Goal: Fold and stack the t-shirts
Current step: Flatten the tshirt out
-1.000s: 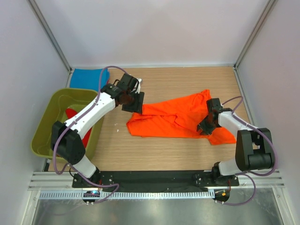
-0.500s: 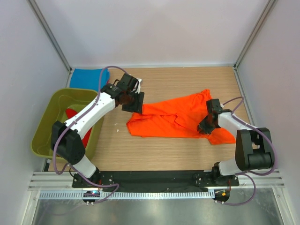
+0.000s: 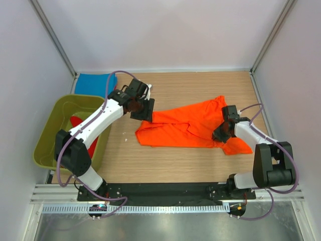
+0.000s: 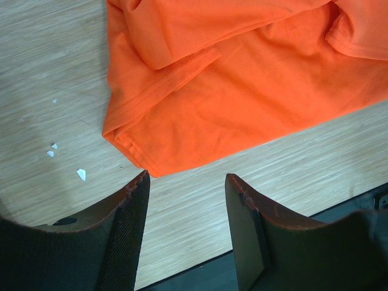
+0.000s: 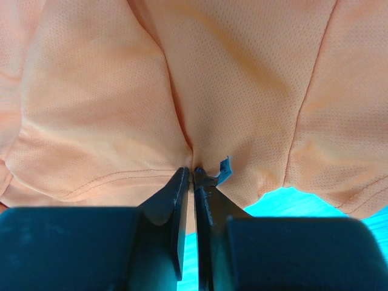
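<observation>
Right fingers [image 5: 179, 200]: drawn almost together, with only a thin slit between them. A pucker of the orange t-shirt [image 5: 182, 79] is nipped at their tips. Creases fan out from that spot, running away from the fingers across the mesh-weave cloth. A stitched hem curves off to either side of the tips.

Seen from above, the right fingers [image 3: 220, 134] sit on the right-hand part of the shirt. Most of the cloth stretches off to their left. A smaller flap lies on the side toward the arm's base.

Left fingers [image 4: 130, 209]: parted wide, holding nothing. Bare wooden tabletop [image 4: 182, 206] shows in the gap. A hemmed corner of the orange t-shirt shows just beyond the tip of the left-hand finger. It is far enough below that it does not touch. The rest of the shirt spreads ahead of the fingers and off to their right. A few white specks [image 4: 80, 174] dot the wood to the left of the tips.

From above, the left fingers [image 3: 144, 111] stand at the shirt's far left edge. The orange t-shirt [image 3: 185, 128] lies rumpled and partly spread on the tabletop, spanning the stretch between the two pairs of fingers.

A blue t-shirt [image 3: 95, 80] lies flat beyond and to the left of the left fingers, at the far left corner.

An olive-green tub [image 3: 45, 135] sits left of the left fingers and nearer the arm bases. A red t-shirt [image 3: 75, 121] lies inside it.
</observation>
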